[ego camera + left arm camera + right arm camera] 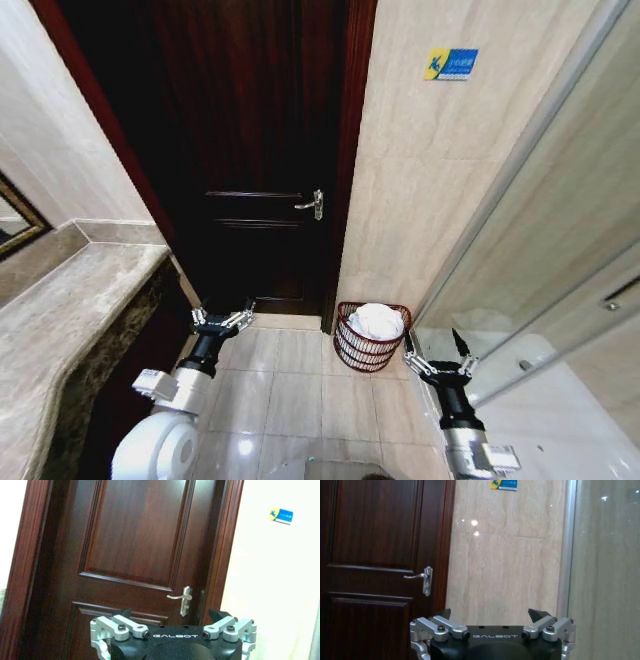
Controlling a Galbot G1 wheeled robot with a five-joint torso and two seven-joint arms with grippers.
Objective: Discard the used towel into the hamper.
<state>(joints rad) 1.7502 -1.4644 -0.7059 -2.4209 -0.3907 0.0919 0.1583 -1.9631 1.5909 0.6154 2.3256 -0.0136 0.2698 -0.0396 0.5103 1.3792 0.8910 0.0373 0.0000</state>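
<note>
Towel (377,320) sits white and bunched inside the hamper (350,352), on the floor by the wall w/ the door frame just left of it. Our right gripper (437,353) hangs beside the hamper's right rim, jaws spread, holding nothing; it's the nearer arm. Our left gripper (222,318) is off toward the door (250,150), also spread and empty, so we judge the drop done.

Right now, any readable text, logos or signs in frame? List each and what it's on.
"GALBOT" on the body of the left gripper, white letters on black.
"GALBOT" on the body of the right gripper, same marking.
Blue and yellow wall sign on the beige tile right of the door: it carries a logo and small characters, too blurred to read.
</note>
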